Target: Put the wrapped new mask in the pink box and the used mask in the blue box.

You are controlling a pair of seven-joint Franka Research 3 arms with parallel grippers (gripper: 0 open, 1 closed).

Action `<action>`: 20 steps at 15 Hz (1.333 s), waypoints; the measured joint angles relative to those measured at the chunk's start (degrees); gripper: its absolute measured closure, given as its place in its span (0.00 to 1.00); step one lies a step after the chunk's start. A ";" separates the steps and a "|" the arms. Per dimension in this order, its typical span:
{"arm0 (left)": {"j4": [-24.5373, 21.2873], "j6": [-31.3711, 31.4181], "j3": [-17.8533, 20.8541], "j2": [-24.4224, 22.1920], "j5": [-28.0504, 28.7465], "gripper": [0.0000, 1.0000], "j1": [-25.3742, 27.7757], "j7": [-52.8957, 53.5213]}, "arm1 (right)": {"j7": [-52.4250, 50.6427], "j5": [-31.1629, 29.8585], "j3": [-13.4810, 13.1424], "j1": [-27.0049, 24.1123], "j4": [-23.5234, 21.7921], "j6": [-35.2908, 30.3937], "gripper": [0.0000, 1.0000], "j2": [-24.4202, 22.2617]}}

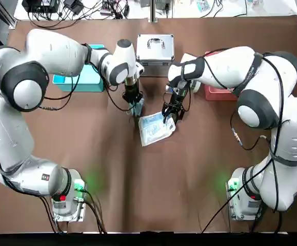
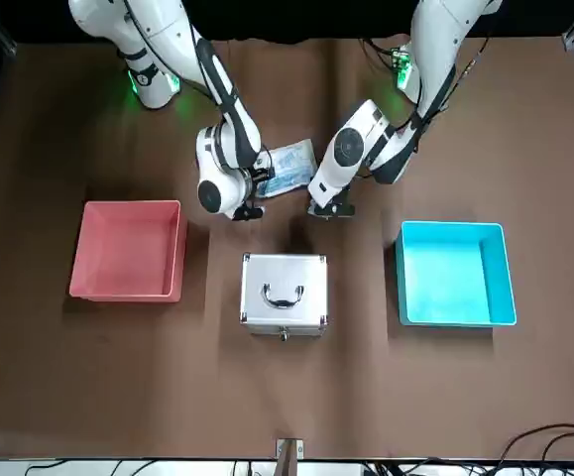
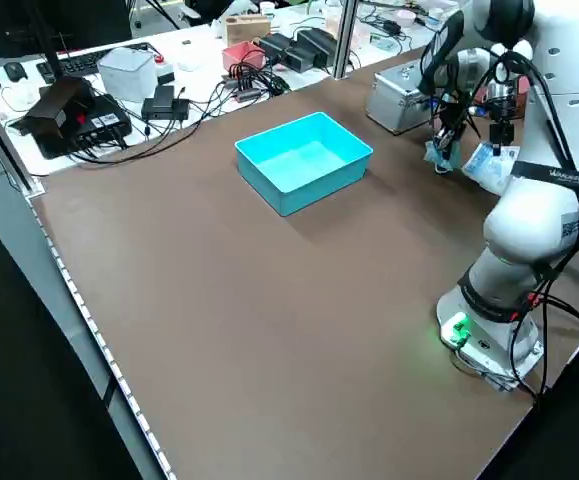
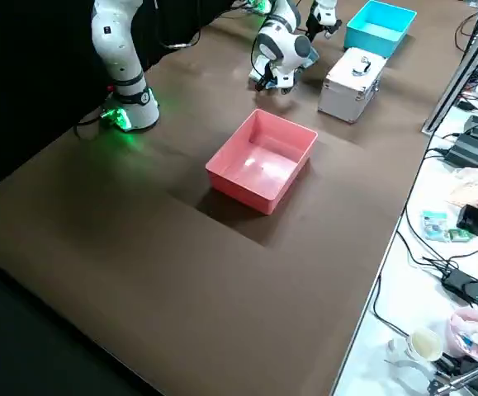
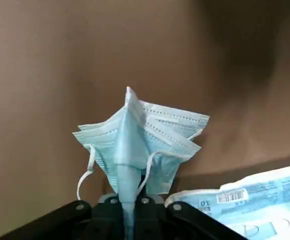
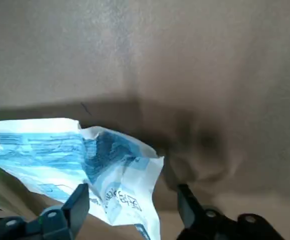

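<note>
Brown tabletop, mid-area. Left gripper [image 1: 134, 106] is pinching the bunchy light-blue used mask [image 5: 142, 142]; it should lift clear before swinging to the cyan square plastic box [image 2: 454, 273]. Right gripper [image 6: 133, 205], jaws spread, is straddling the glossy wrapped mask packet [image 1: 156, 128]; the pink square box [image 2: 128, 250] is waiting. Two masks, two bins.

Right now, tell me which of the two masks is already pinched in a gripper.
The used mask, bare and bunchy, is pinched in the left gripper. The wrapped new mask lies on the table, the right gripper open over it.
</note>
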 joint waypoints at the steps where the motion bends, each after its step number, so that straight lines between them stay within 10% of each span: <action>1: 1.08 -3.08 -0.02 -1.01 0.02 0.94 0.17 -0.14 | 0.00 0.00 0.16 0.00 0.04 -0.01 0.23 -0.01; 5: 5.39 -12.94 -0.14 -5.12 0.03 0.94 0.31 -0.47 | 0.02 0.00 0.52 0.00 0.10 -0.72 0.37 0.00; 12: 16.19 -25.90 -0.03 -6.02 0.08 0.94 1.39 -0.56 | 1.61 0.41 0.55 -0.13 0.99 -2.70 0.96 -0.07; 17: 24.16 -32.02 -0.12 -6.10 0.30 0.94 7.14 2.31 | 2.34 0.06 -1.22 -1.49 3.67 -5.62 0.97 -0.08; 20: 25.58 -33.43 -0.09 -7.63 0.44 0.94 14.58 8.96 | 4.22 -4.02 -8.27 -2.89 10.61 -24.54 0.97 -0.37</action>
